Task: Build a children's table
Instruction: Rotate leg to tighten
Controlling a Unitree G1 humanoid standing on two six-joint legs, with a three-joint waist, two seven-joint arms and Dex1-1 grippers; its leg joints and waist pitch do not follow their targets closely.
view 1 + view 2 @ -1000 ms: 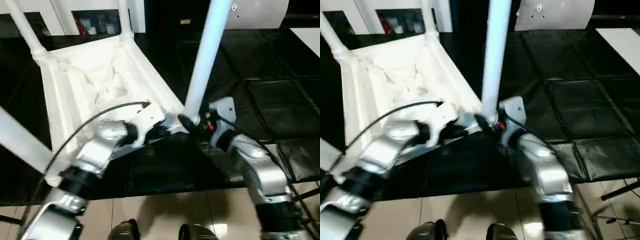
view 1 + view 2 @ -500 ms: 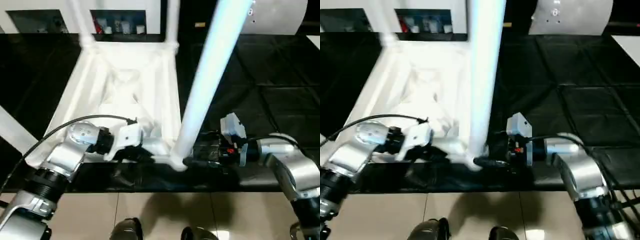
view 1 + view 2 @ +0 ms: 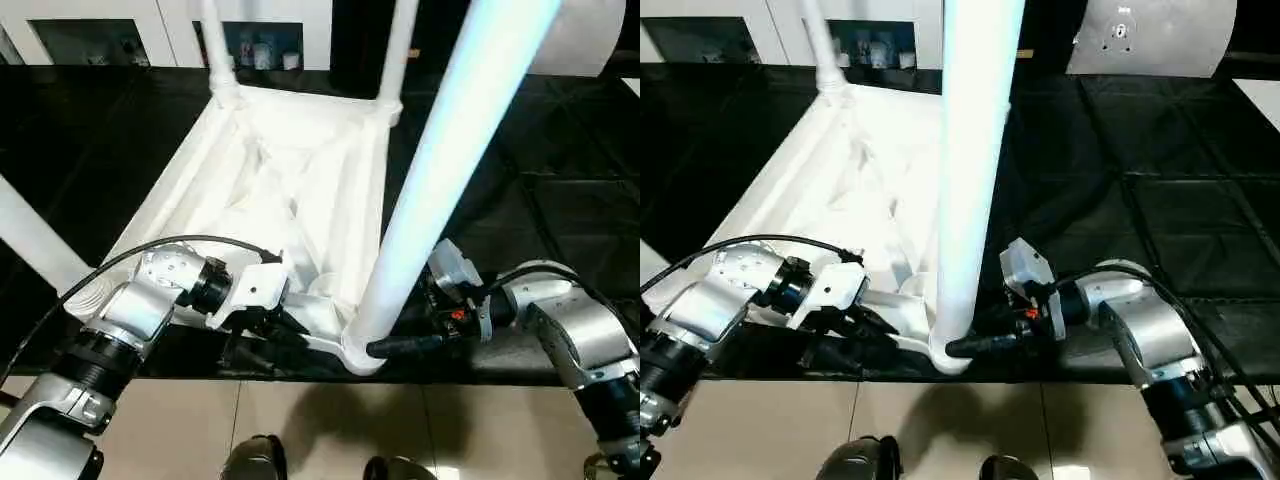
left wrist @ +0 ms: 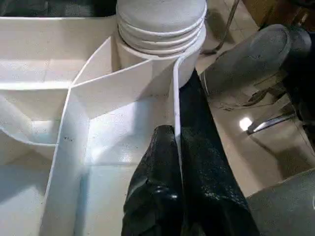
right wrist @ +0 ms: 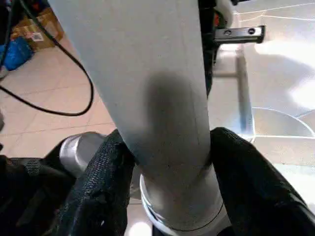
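Children's table (image 3: 290, 190), small white plastic, upside down, 4 tube legs socketed: light, stiff, slippery. Left gripper (image 4: 179, 162) pinches a thin rim rib. Right gripper (image 5: 167, 162) clasps the 6 o'clock leg (image 3: 440, 170) just above its socket; best hold.

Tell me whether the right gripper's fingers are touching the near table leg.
Touching. In the right wrist view both black fingers press against either side of the white leg just above its socket, with no gap visible.

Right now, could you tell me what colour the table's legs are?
White; the near leg shows best in the left eye view.
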